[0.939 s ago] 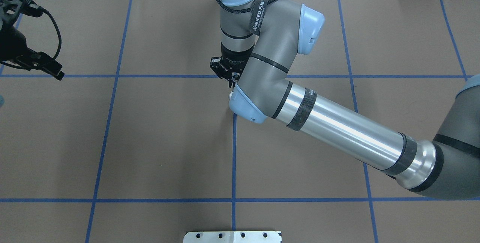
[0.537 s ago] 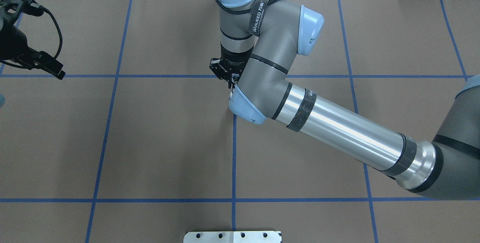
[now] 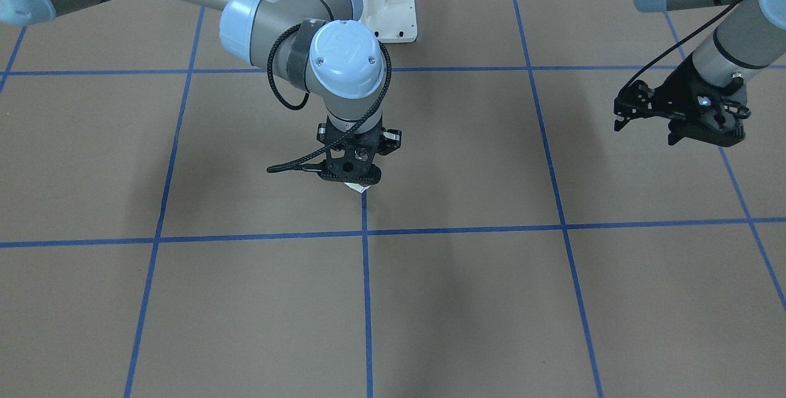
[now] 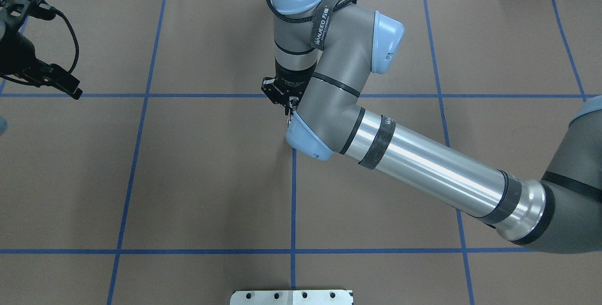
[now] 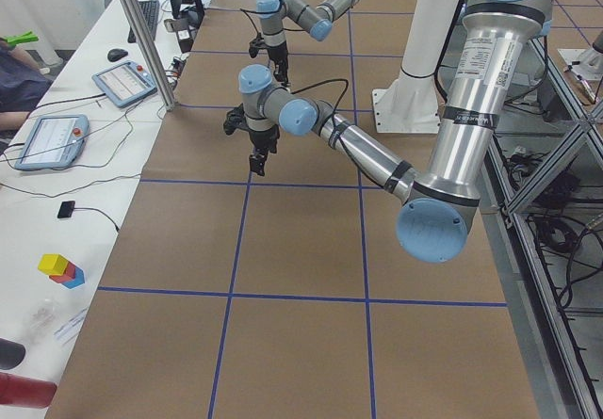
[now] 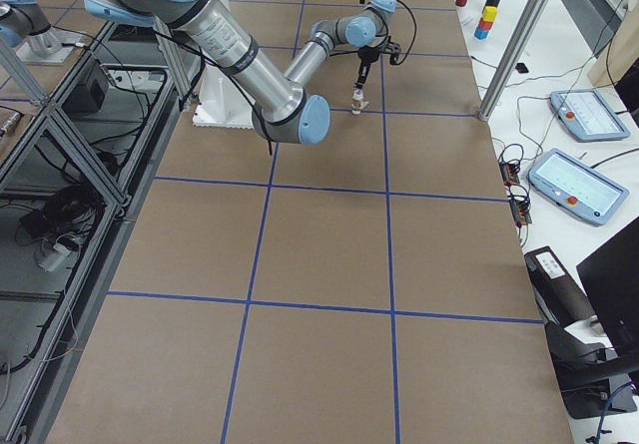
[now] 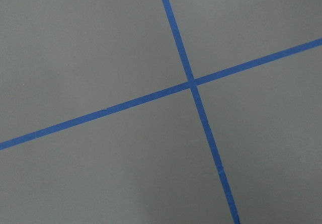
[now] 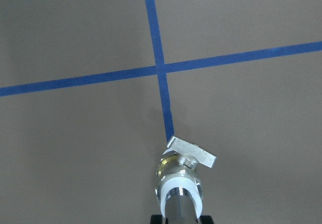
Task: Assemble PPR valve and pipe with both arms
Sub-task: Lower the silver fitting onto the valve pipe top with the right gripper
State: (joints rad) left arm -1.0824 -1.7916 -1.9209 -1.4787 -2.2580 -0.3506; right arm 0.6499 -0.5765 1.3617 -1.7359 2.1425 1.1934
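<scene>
My right gripper [image 8: 181, 218] is shut on a silver tube, the pipe [image 8: 181, 207], which runs into the white collar of the PPR valve [image 8: 180, 176]. The valve's brass body and flat lever [image 8: 192, 152] point down at the table, close above a blue tape line; I cannot tell whether it touches. In the front view the right gripper [image 3: 353, 177] hangs at mid table with a white tip of the valve [image 3: 358, 187] below it. My left gripper [image 3: 645, 130] hovers far to the side, open and empty; it also shows in the overhead view [image 4: 70, 89].
The brown table cover carries a blue tape grid [image 4: 292, 201]. The white base plate [image 4: 291, 297] sits at the robot's edge. Tablets [image 6: 581, 115] and cables lie on a side bench beyond the table's far edge.
The right arm has shifted slightly left and toward the robot's base, still holding the valve. The left gripper has barely moved.
</scene>
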